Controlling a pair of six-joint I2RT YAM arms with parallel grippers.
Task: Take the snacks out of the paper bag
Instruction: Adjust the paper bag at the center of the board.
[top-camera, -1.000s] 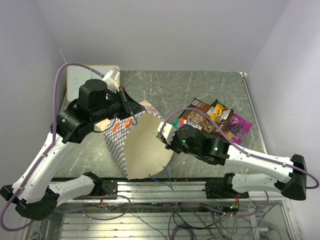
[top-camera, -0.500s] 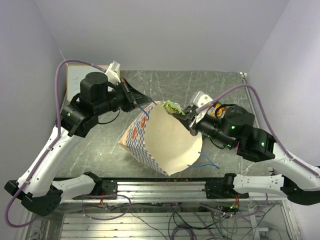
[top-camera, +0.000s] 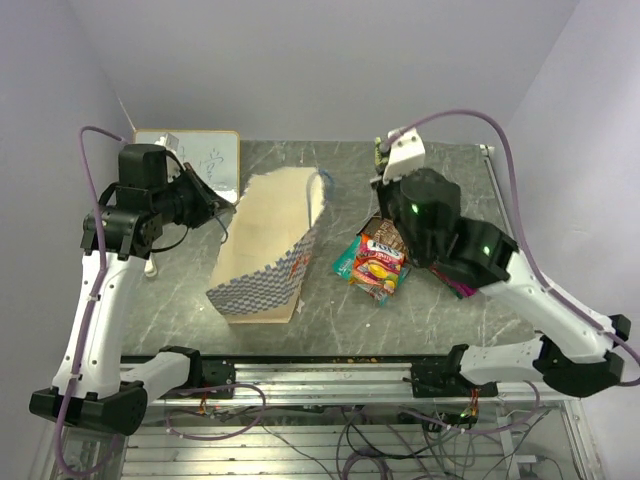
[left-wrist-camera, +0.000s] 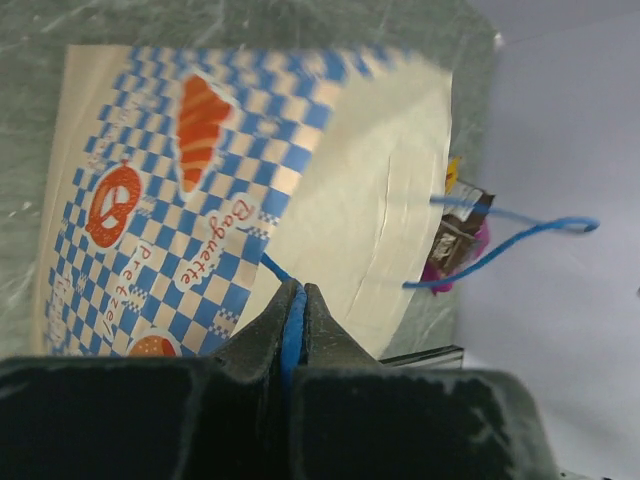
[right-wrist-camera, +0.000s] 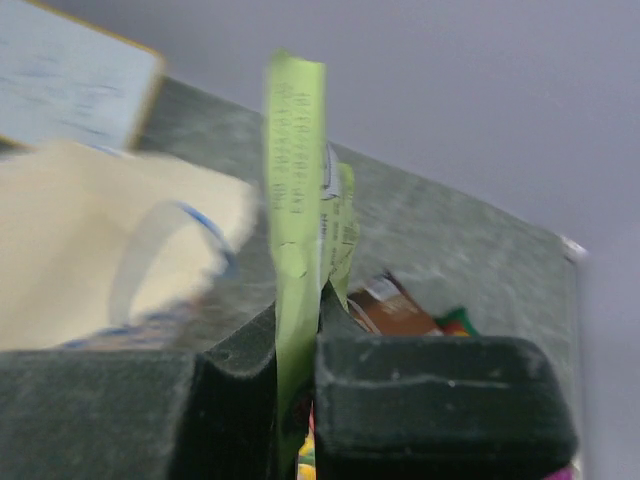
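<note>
The paper bag (top-camera: 262, 240) is held up open by its handle, its checkered side nearest the arm bases; just right of the bag the snacks (top-camera: 378, 262) lie piled; at the bag's left edge the left gripper (left-wrist-camera: 296, 300) is pressed together on a blue cord handle (left-wrist-camera: 288, 345); beyond the bag's mouth and to its right, the right gripper (right-wrist-camera: 298, 305) pinches a green packet (right-wrist-camera: 297, 150) upright, past the pile, so the drop likely lies nearer and downward; the bag's inside is in view.

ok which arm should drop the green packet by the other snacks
Right. The right gripper is shut on the green packet near the snack pile; the left gripper is pinching the paper bag's blue cord.
</note>
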